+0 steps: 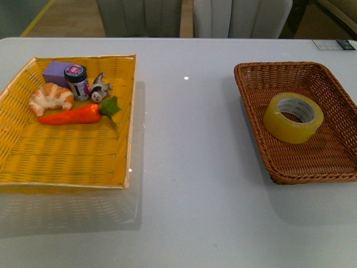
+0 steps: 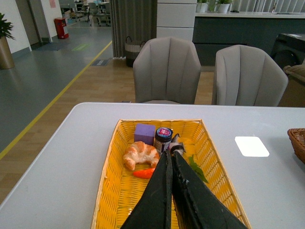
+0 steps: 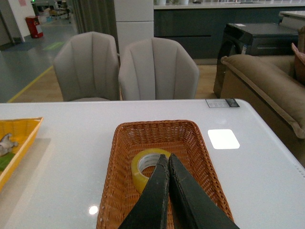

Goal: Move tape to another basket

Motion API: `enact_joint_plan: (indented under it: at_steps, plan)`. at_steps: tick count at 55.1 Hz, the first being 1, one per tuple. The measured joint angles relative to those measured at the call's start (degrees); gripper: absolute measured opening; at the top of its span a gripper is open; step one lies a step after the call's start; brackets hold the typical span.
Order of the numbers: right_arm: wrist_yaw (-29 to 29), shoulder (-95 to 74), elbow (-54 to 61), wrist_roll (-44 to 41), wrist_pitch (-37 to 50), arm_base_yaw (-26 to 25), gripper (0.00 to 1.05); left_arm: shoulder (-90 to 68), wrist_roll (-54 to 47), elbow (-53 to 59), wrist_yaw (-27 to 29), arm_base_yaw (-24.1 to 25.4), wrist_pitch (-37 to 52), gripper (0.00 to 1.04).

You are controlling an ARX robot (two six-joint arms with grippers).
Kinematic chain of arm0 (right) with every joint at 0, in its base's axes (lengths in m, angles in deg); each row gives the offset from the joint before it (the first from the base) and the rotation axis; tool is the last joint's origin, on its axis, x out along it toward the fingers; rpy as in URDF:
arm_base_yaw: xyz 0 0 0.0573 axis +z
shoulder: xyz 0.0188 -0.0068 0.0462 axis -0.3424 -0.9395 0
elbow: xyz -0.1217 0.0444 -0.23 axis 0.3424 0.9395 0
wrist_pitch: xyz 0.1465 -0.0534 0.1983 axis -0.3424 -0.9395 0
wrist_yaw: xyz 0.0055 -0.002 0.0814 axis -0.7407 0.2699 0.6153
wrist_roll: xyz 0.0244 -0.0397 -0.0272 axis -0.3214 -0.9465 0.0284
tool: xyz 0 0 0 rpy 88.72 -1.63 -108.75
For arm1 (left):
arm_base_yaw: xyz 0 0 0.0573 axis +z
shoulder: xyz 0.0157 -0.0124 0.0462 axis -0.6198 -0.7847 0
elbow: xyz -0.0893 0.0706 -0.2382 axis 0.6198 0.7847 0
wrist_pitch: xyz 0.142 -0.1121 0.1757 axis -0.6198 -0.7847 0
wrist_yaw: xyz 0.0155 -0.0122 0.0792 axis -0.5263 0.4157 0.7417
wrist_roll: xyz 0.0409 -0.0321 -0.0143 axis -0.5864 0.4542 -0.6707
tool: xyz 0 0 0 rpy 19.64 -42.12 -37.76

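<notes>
The yellow tape roll (image 1: 293, 117) with a white inner core lies tilted inside the brown wicker basket (image 1: 262, 89) at the right of the table. It also shows in the right wrist view (image 3: 143, 167), in the basket (image 3: 119, 157). My right gripper (image 3: 166, 158) is shut and empty, held back short of the basket. My left gripper (image 2: 170, 153) is shut and empty held back short of the yellow woven tray (image 2: 112, 186). Neither gripper shows in the front view.
The yellow tray (image 1: 131, 100) at the left holds a croissant (image 1: 51, 97), a carrot (image 1: 72, 115), a purple block (image 1: 56, 72), a small jar (image 1: 77, 81) and a small figure (image 1: 99, 89). Two grey chairs (image 2: 167, 69) stand behind the table.
</notes>
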Motion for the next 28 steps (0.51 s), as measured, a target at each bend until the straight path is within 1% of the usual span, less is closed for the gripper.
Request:
enact_joint_plan:
  at_steps: [22, 24, 28]
  plan:
    - [0.0, 6.8, 0.0, 0.0, -6.78, 0.0, 0.02, 0.02, 0.02, 0.0, 0.0, 0.0, 0.0, 0.02]
    - [-0.02, 8.24, 0.0, 0.0, -8.35, 0.02, 0.02, 0.02, 0.0, 0.0, 0.0, 0.0, 0.0, 0.02]
    - [-0.2, 14.21, 0.0, -0.02, -15.98, 0.07, 0.02, 0.02, 0.02, 0.0, 0.02, 0.0, 0.0, 0.02]
